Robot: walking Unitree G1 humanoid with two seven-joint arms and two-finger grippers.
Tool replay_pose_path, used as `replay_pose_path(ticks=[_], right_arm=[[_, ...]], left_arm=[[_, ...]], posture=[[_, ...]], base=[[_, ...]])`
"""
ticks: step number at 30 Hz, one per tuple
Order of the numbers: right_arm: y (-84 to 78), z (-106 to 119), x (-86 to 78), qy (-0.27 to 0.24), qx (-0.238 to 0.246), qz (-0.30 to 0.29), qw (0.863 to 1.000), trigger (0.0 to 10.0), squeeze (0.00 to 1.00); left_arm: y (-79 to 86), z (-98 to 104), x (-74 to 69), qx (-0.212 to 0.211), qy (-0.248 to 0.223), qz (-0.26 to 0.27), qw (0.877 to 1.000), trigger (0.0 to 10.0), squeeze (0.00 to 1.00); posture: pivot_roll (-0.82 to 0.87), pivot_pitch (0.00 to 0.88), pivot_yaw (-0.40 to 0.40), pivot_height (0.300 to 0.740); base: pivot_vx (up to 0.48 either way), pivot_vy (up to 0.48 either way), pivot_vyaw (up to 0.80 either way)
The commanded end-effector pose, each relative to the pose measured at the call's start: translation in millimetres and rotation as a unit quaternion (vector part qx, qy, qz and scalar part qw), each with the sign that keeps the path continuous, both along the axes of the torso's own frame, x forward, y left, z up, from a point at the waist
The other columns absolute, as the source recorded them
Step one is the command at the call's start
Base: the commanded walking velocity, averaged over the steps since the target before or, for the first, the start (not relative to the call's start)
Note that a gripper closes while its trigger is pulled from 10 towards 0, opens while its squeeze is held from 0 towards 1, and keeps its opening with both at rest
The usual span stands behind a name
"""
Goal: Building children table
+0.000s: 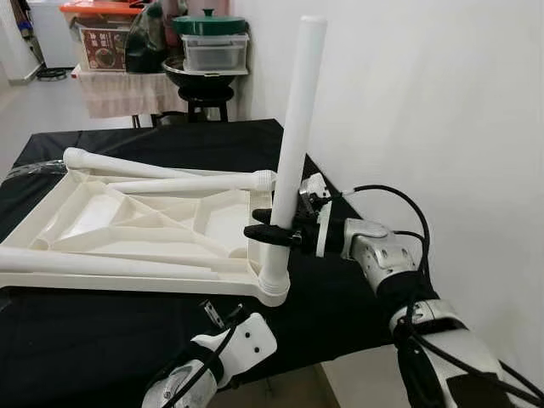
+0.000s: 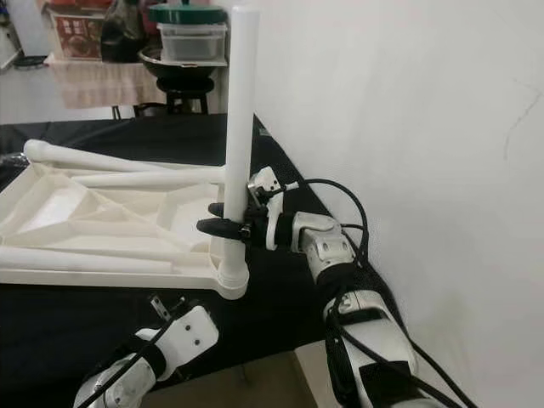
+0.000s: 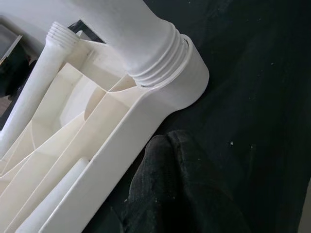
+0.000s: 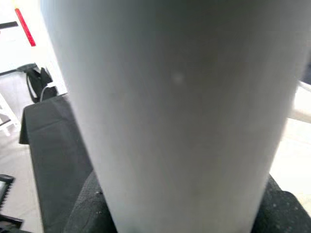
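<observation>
Tabletop [image 1: 127,225], cream moulded plastic, lies upside down on the black-clothed surface [image 1: 102,331], ribbed underside up with diagonal struts and a triangular web; its long edge runs across our view, near edge parallel to the surface's front. We see one leg [image 1: 293,127] standing upright in the near-right corner socket [image 1: 274,285], long axis vertical, a smooth white round tube slightly tapering, with ridged threads at the base where it meets the round collar. Three more legs lie flat on the underside: one of the two far legs [image 1: 170,174] points across from left to right with its threaded end towards the upright one, and the near leg [image 1: 102,262] lies along the front edge. Right gripper [image 1: 270,228] comes in from the right at low height on the upright leg, jaws clenched around it, black fingers on either side of the tube. Left gripper [image 1: 223,316] sits low at the surface's front edge just below the socket corner; we cannot tell the state of its jaws. White wall [image 1: 425,110] stands close on the right, right arm between it and the surface. Behind the surface: a black stool [image 1: 204,98] carrying a wok, clear container and green lid [image 1: 208,21], and a cloth-draped side table [image 1: 119,89] stacked with boxes.
</observation>
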State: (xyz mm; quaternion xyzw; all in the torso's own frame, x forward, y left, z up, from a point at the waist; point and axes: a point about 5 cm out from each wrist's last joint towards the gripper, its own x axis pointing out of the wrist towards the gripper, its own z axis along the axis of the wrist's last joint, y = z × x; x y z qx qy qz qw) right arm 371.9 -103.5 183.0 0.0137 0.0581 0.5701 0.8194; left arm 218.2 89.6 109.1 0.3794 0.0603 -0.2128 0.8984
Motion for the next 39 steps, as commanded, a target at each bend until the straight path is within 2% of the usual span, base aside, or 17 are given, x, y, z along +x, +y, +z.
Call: replay_pose_path(ticks=[1,3,5,6,8,9,12,18,19,21,22,24,28,29,30,32,39], right_arm=[[-4.1,-13.3,1.0,0.018,-0.054,-0.021,0.998,0.0,0.0],[-16.8,-16.9,3.7,0.025,-0.072,-0.09,0.993,0.0,0.0],[-38.8,-24.4,8.7,0.032,-0.046,-0.327,0.943,0.0,0.0],[-38.8,-24.4,8.7,0.032,-0.046,-0.327,0.943,0.0,0.0],[-23.0,-49.0,-17.6,0.069,-0.012,-0.382,0.922,0.0,0.0],[-10.9,-68.0,-45.7,0.108,0.008,-0.431,0.896,0.0,0.0],[9.0,-85.0,-75.9,0.124,0.013,-0.445,0.887,0.0,0.0],[13.2,-56.7,-48.0,0.043,0.0,-0.422,0.905,0.0,0.0],[15.6,-54.5,-47.0,0.04,-0.004,-0.4,0.916,10.0,0.0],[15.6,-54.5,-47.0,0.04,-0.004,-0.4,0.916,10.0,0.0],[18.6,-53.5,-46.8,0.04,-0.01,-0.362,0.931,10.0,1.0],[23.4,-50.2,-47.3,0.049,-0.014,-0.293,0.955,10.0,1.0],[23.5,-40.7,-44.5,0.032,0.0,-0.261,0.965,10.0,1.0],[21.3,-30.5,-40.1,0.013,0.01,-0.22,0.975,10.0,0.85],[17.8,-21.0,-35.0,-0.01,0.015,-0.177,0.984,10.0,0.0],[12.2,-6.9,-31.3,-0.051,0.008,-0.088,0.995,10.0,0.0],[7.0,7.1,-15.0,-0.052,-0.008,0.003,0.999,10.0,0.0]], left_arm=[[-3.3,-1.7,-0.9,0.0,0.005,0.0,1.0,10.0,0.0],[-3.0,-1.0,-2.2,0.0,0.004,0.0,1.0,10.0,0.0],[-2.2,0.1,-5.4,-0.001,0.003,-0.001,1.0,10.0,0.0],[-2.2,0.1,-5.4,-0.001,0.003,-0.001,1.0,10.0,0.0],[-1.2,1.2,-6.9,-0.002,0.003,-0.002,1.0,10.0,0.0],[0.4,2.2,-7.2,-0.002,0.002,-0.002,1.0,10.0,0.0],[2.3,2.0,-7.6,-0.002,0.002,-0.003,1.0,10.0,0.0],[3.1,1.5,-5.1,-0.002,0.004,-0.001,1.0,10.0,0.0],[3.0,1.4,-4.5,-0.002,0.004,-0.001,1.0,10.0,0.0],[3.0,1.4,-4.5,-0.002,0.004,-0.001,1.0,10.0,0.0],[2.7,1.2,-3.8,-0.002,0.004,-0.001,1.0,10.0,0.0],[1.9,0.4,-2.2,-0.002,0.004,-0.001,1.0,10.0,0.0],[1.5,-0.3,-1.1,-0.001,0.005,0.0,1.0,10.0,0.0],[0.9,-1.0,-0.1,-0.001,0.005,0.0,1.0,10.0,0.0],[0.1,-2.1,1.3,-0.001,0.006,0.0,1.0,10.0,0.0],[-1.4,-3.7,4.1,0.0,0.008,0.001,1.0,10.0,0.0],[-3.4,-6.8,8.1,-0.001,0.012,0.003,1.0,10.0,0.0]], posture=[[0.18,0.0,-0.128,0.74],[0.17,0.0,-0.14,0.74],[0.17,0.0,-0.149,0.74],[0.17,0.0,-0.149,0.74],[0.16,0.0,-0.14,0.74],[0.15,0.0,-0.127,0.74],[0.13,0.0,-0.116,0.74],[0.12,0.0,-0.114,0.74],[0.12,0.0,-0.115,0.74],[0.12,0.0,-0.115,0.74],[0.13,0.0,-0.115,0.74],[0.13,0.0,-0.112,0.74],[0.12,0.0,-0.111,0.74],[0.12,0.0,-0.106,0.74],[0.12,0.0,-0.107,0.74],[0.11,0.0,-0.105,0.74],[0.1,0.0,-0.095,0.74]], base=[[0.0,0.0,0.0],[0.0,0.0,0.0],[0.0,0.0,0.0],[0.0,0.0,0.0],[0.0,0.0,0.0],[0.0,0.0,0.0],[0.0,0.0,0.0],[0.0,0.0,0.0],[0.0,0.0,0.0],[0.0,0.0,0.0],[0.0,0.0,0.0],[0.0,0.0,0.0],[0.0,0.0,0.0],[0.0,0.0,0.0],[0.0,0.0,0.0],[0.0,0.0,0.0],[0.0,0.0,0.0]])
